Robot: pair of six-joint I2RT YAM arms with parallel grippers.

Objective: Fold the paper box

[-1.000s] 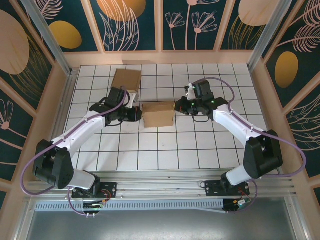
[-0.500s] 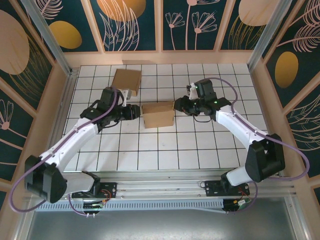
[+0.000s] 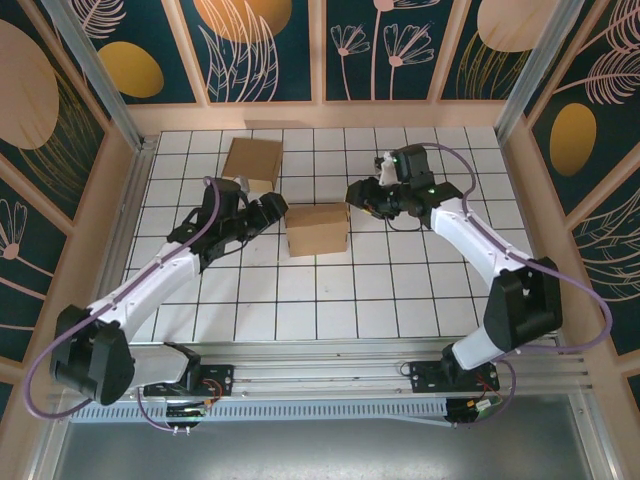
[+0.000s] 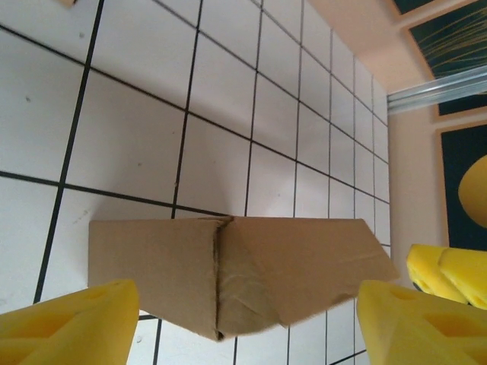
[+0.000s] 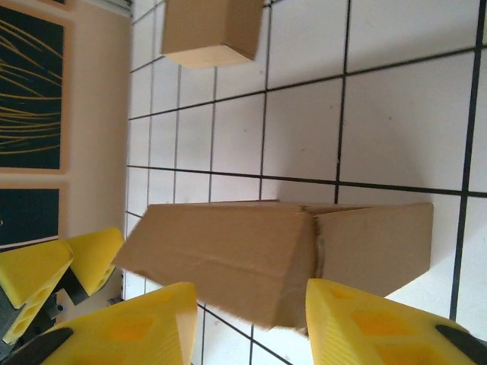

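The paper box (image 3: 317, 228) is a partly folded brown carton lying on the white grid table, with a flap seam across its end (image 4: 221, 277). My left gripper (image 3: 272, 209) hovers just off its left end, jaws open wide, and the box (image 4: 228, 270) lies ahead between the yellow fingers (image 4: 72, 323). My right gripper (image 3: 357, 193) stands by the box's far right corner, also open, with the box (image 5: 251, 255) just beyond its yellow fingertips (image 5: 365, 319). Neither gripper (image 4: 247, 304) (image 5: 247, 304) holds anything.
A second brown box (image 3: 252, 159) (image 5: 209, 30) lies at the far left of the table, behind my left arm. The wooden side wall (image 4: 411, 167) and aluminium frame posts (image 3: 525, 75) border the grid table (image 3: 330, 300).
Both grippers have opened and come off the ends of the paper box, shifting slightly toward the far side. The box stays where it was.
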